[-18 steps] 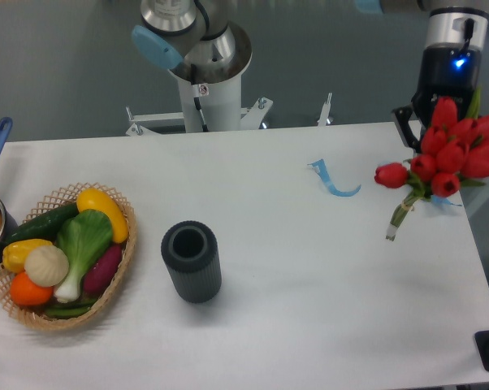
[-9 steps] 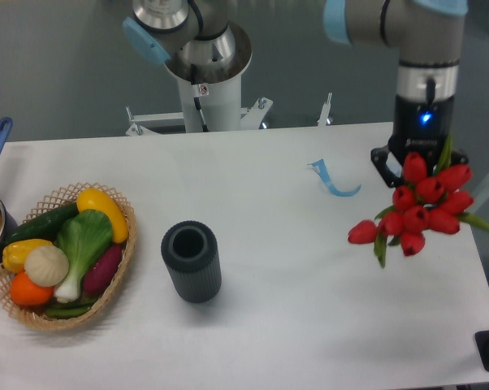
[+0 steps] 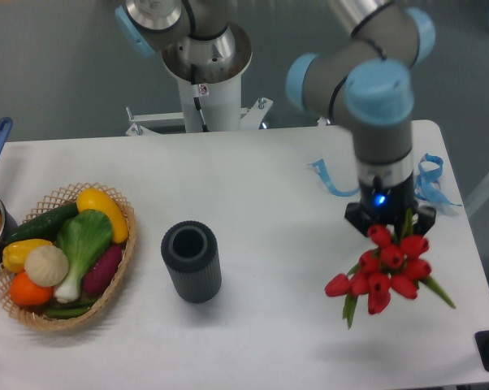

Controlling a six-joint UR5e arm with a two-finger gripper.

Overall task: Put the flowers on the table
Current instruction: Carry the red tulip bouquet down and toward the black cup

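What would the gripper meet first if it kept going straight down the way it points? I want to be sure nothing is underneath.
Probably the bare table. The gripper points down, holding the flowers, whose blooms hide what lies directly beneath; height is unclear.

Flowers (image 3: 384, 272) farther left, nearer camera

Jaws, stem ends hidden behind flowers (image 3: 384, 271).

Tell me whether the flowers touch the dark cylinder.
Apart. The fixed camera shows bare white table plainly between the flowers, held at the gripper, and the dark cylinder.
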